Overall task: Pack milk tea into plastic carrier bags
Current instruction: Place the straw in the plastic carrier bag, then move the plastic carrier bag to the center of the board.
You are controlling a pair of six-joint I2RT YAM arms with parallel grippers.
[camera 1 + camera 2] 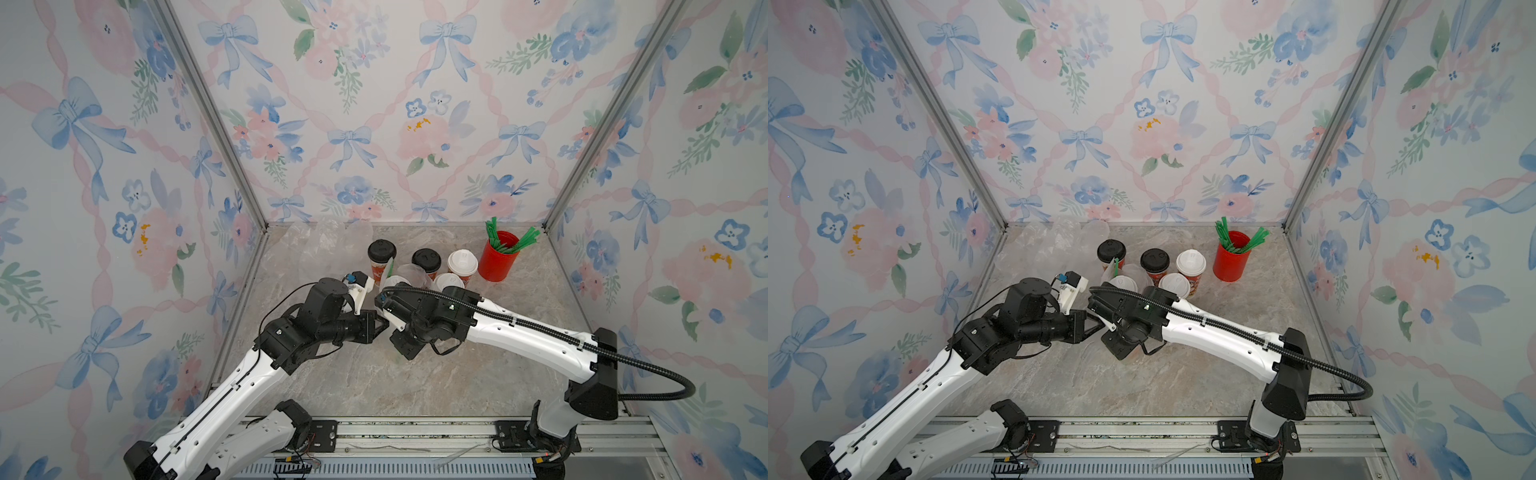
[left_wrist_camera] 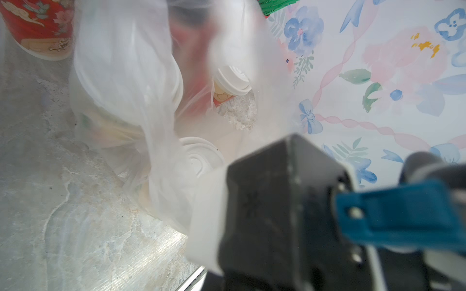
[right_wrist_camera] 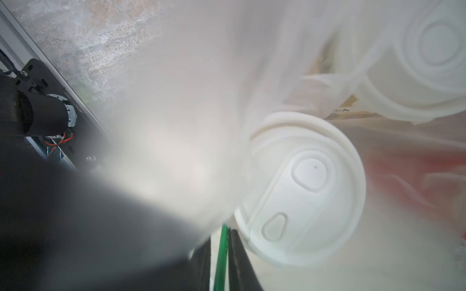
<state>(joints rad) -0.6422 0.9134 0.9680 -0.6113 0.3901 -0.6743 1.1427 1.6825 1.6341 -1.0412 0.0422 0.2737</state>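
We find the right gripper (image 3: 220,236) poised over the plastic carrier bag (image 2: 121,75). Its jaws are a little apart with a green straw (image 3: 221,252) between them: the straw lies against one finger, and a sliver of light shows beside the other. Just beneath sits a white lid (image 3: 305,189) of the milk tea, with a second lid (image 3: 428,63) behind the bag's film.

The left gripper (image 2: 290,151) has its jaws pressed together, and the bag's film runs right up to them (it looks pinched there, though blur hides the exact contact).

In both top views the two wrists meet nose to nose, nearer the robot's base than the red straw cup (image 1: 497,257) and well to its left. Going leftward from that red cup along the marble tabletop (image 1: 374,374), we see:

- a white-lidded cup (image 1: 462,262) just beside it;
- another white-lidded cup (image 1: 448,281) slightly nearer the base;
- a black-lidded cup (image 1: 426,259);
- the bagged cup (image 1: 395,283);
- a last black-lidded cup (image 1: 381,252).

The spare bags (image 1: 328,243) lie crumpled by the far wall, farthest left of the red cup.
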